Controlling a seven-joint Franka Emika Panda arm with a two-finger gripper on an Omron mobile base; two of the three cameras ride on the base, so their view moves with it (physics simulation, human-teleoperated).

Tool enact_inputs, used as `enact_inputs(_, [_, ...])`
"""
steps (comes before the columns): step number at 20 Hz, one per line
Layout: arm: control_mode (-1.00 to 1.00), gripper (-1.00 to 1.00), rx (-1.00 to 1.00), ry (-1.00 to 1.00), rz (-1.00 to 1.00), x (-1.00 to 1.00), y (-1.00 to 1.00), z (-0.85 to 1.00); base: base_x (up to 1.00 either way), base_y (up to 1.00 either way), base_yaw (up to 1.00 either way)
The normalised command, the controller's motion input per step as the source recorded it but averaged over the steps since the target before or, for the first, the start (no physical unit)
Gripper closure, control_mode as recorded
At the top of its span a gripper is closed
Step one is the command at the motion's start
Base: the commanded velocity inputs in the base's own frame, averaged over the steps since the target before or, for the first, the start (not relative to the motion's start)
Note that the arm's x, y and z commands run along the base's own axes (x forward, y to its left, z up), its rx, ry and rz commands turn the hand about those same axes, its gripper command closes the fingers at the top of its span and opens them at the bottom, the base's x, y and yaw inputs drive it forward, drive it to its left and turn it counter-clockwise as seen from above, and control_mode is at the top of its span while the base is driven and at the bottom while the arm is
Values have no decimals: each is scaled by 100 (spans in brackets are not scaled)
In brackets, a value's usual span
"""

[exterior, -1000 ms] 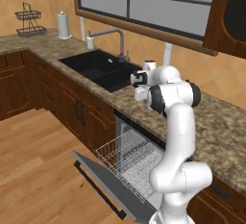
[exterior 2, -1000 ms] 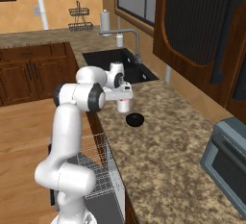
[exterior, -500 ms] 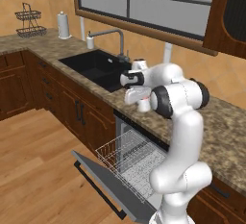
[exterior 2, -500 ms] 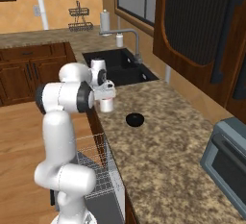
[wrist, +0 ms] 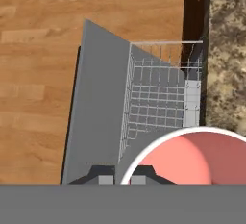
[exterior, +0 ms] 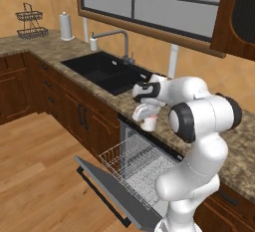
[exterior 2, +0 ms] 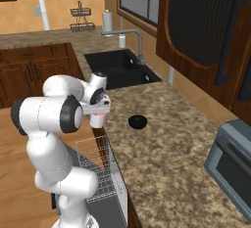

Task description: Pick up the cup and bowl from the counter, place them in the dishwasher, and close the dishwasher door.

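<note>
Reading: no brand, label or writing can be made out on anything in these views.
Pincer: the gripper (exterior: 148, 121) is nearly closed, clamped on the cup (exterior: 149, 123), which hangs under the hand with its rim up.
Cup: white outside, pink-red inside; in the hand view its round rim (wrist: 192, 156) sits right against the fingertips (wrist: 103, 174).
Below the pincer: the white wire rack (wrist: 158, 98) of the dishwasher (exterior: 144, 169), pulled out over the dishwasher door (exterior: 107, 186), which lies folded down and open; the cup hangs over the rack, apart from it.
Door: grey panel with a black bar handle (exterior: 102, 198) along its far edge, over the wood floor (wrist: 43, 74).
Beside the pincer: the edge of the counter (exterior 2: 162, 139), brown-speckled granite, close to the held cup.
Bowl: the black bowl (exterior 2: 138, 121) sits on the counter, near the pincer and further in from the edge, apart from the cup.
Further out: the black sink (exterior 2: 120, 69) with its faucet (exterior 2: 138, 46) lies beyond the pincer along the counter.
</note>
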Motion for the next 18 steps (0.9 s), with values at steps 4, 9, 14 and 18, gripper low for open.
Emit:
enact_inputs(4, [-100,100,13,7,-28,-39,59,-38,0,0,0])
enact_inputs(9, [-100,100,-6,26,-31,3,64,-26,0,0,0])
enact_inputs(14, [-100,100,-2,29,-34,29,17,-27,0,0,0])
enact_inputs(18, [-100,100,-14,2,-31,40,5,-54,0,0,0])
